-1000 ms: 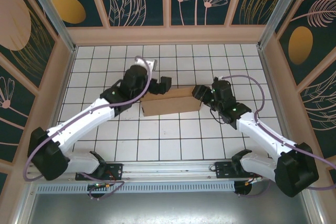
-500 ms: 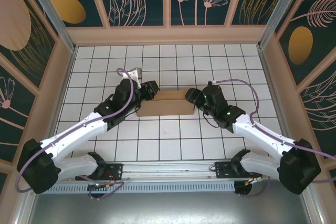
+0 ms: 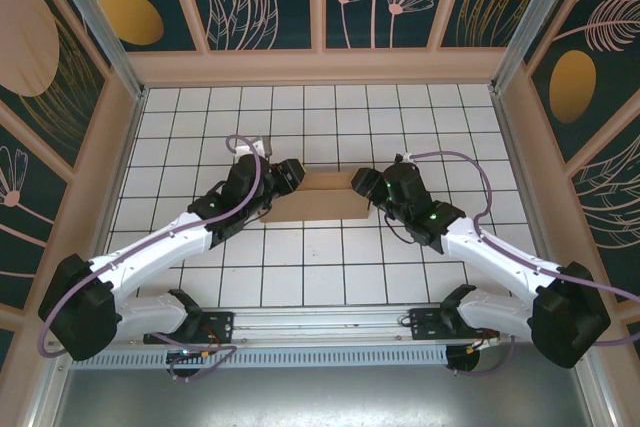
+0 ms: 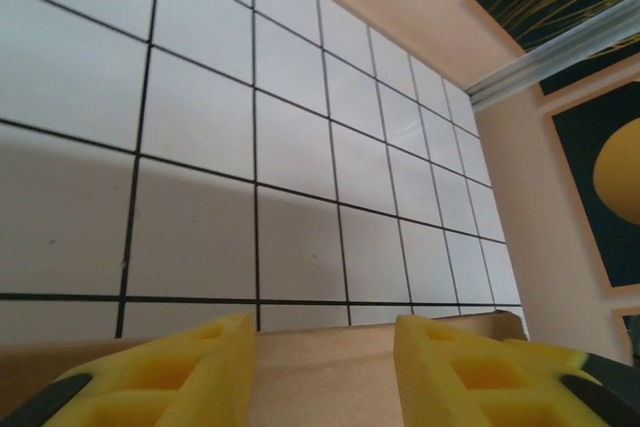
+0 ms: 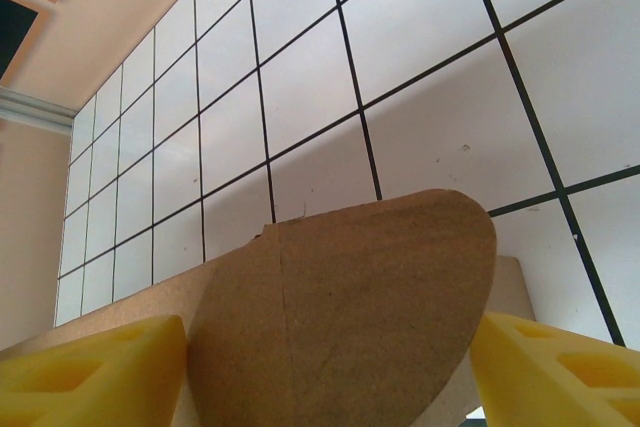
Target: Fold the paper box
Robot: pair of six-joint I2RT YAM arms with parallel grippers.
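Note:
The paper box (image 3: 318, 205) is a low brown cardboard shape lying crosswise on the white tiled table (image 3: 330, 267), between my two grippers. My left gripper (image 3: 288, 175) is at its left end. In the left wrist view its yellow fingers (image 4: 170, 372) stand apart over a cardboard panel (image 4: 325, 382) that runs on past both of them; a grip cannot be made out. My right gripper (image 3: 363, 185) is at the box's right end. There a rounded flap (image 5: 340, 297) stands upright between the yellow fingertips (image 5: 560, 367), touching both.
Wooden side walls (image 3: 100, 187) and a back ledge (image 3: 320, 67) box in the table. Bare tiles lie behind the box and in front of it, toward the arm bases (image 3: 200, 327).
The box has shifted left and settled level from a tilted pose. My left gripper came down from behind it to its left end and its jaws narrowed. The right gripper followed the box leftward.

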